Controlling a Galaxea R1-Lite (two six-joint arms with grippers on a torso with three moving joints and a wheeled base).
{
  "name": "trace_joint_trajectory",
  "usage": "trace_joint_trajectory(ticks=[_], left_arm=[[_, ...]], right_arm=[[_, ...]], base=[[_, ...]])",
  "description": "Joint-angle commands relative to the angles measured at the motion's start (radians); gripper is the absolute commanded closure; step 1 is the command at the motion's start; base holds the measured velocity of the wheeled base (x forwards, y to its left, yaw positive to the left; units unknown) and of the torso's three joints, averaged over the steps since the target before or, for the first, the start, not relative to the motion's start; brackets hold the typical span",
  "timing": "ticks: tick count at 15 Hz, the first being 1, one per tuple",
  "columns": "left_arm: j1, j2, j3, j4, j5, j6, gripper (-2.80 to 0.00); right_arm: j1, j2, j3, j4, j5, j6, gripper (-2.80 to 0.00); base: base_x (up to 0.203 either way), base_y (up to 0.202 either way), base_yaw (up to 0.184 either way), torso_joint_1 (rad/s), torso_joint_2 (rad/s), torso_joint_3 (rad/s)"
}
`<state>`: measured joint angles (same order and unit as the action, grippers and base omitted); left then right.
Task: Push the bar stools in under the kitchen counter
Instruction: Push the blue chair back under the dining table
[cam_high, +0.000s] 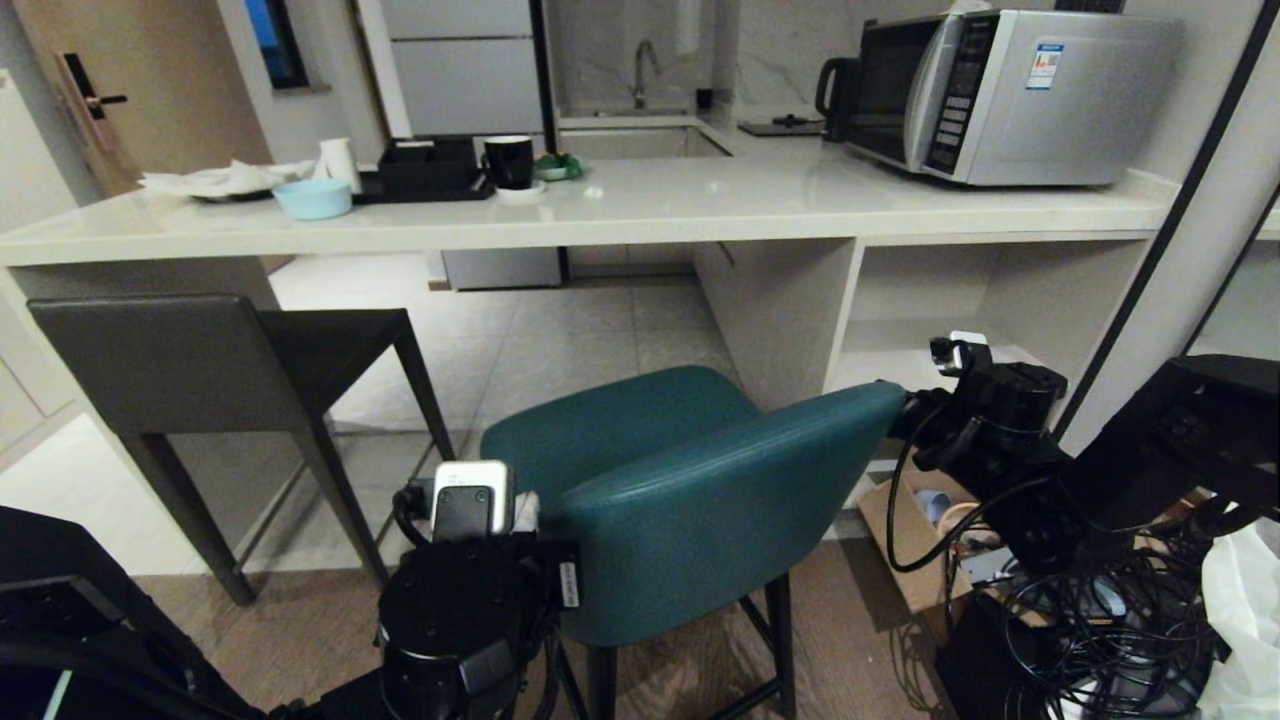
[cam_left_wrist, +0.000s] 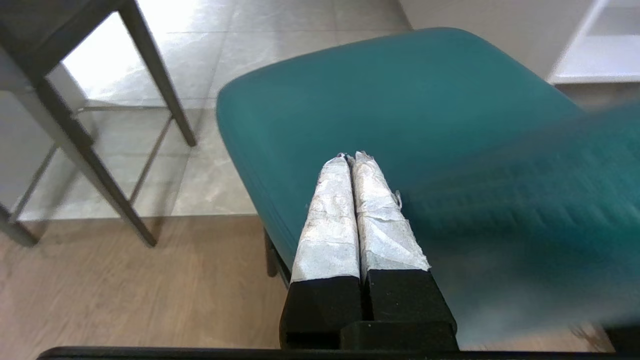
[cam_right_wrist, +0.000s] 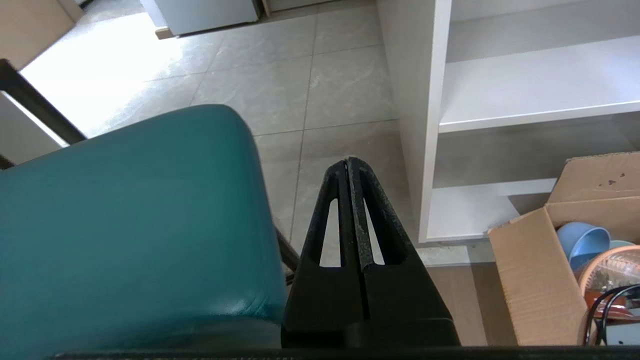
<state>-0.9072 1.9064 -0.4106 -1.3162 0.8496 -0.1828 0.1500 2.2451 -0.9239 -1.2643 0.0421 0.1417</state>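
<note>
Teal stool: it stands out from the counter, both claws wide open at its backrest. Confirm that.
Not quite. The teal stool does stand out from the counter, but the left claw and right claw are shut, as both wrist views show.

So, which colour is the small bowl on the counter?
Light blue; the bowl shows best in the head view, on the counter.

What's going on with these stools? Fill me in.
The robot stands behind the rounded teal stool, shut left gripper and shut right gripper beside its backrest. That stool is out from the glossy off-white counter; the boxy dark grey stool sits partly under it.
</note>
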Motion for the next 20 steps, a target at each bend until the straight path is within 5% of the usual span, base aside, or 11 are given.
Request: trace_joint_trajectory(ticks=[1, 7, 11, 20], left_arm=[[0.031, 0.004, 0.0, -0.008, 0.0, -0.001, 0.0], [0.152, 0.012, -0.034, -0.008, -0.04, 0.004, 0.0], [0.257, 0.024, -0.109, -0.006, -0.09, 0.066, 0.0], [0.361, 0.016, -0.082, -0.009, -0.113, 0.08, 0.0]], right_arm=[[0.019, -0.044, 0.043, -0.022, 0.002, -0.002, 0.0], [0.049, -0.095, 0.217, -0.166, 0.019, -0.042, 0.0], [0.049, -0.15, 0.278, -0.205, 0.04, -0.091, 0.0], [0.0, -0.072, 0.152, -0.177, 0.048, -0.091, 0.0]], base=[[0.0, 0.0, 0.0, 0.0, 0.0, 0.0], [0.0, 0.0, 0.0, 0.0, 0.0, 0.0], [0.0, 0.0, 0.0, 0.0, 0.0, 0.0], [0.0, 0.0, 0.0, 0.0, 0.0, 0.0]])
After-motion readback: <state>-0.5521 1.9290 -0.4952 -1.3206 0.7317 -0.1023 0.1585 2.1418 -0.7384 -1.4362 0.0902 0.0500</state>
